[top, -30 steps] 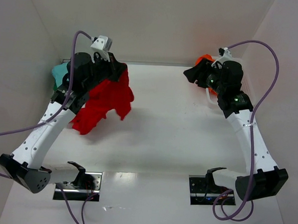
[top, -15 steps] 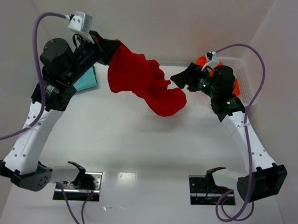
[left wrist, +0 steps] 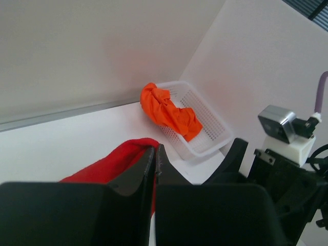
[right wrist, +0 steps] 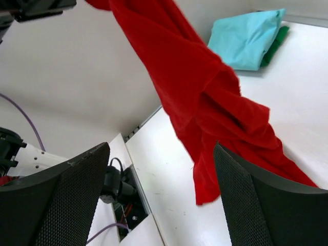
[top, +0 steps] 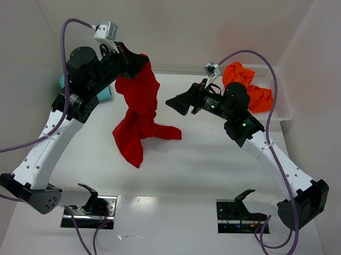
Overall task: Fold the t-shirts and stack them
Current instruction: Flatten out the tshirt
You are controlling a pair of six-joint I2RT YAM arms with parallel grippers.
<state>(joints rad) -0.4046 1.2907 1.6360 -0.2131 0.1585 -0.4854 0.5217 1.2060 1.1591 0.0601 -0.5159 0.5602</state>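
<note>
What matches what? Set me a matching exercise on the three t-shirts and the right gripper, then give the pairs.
1 bright red cloth t-shirt
2 orange cloth t-shirt
3 teal cloth t-shirt
4 right gripper

A open, empty
B in the white plastic mesh basket
C hanging from the shut left gripper
D lying folded

Pairs: 1-C; 2-B; 3-D; 4-A

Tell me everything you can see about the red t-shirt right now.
The red t-shirt is plain bright red soft cloth, unfolded and bunched into a twisted, wrinkled drape. The left gripper is shut on its top edge and holds it high, so it hangs down; its lower end and one flap appear to rest on the white table. The right gripper is open beside it, not touching. No print or label shows.
</note>
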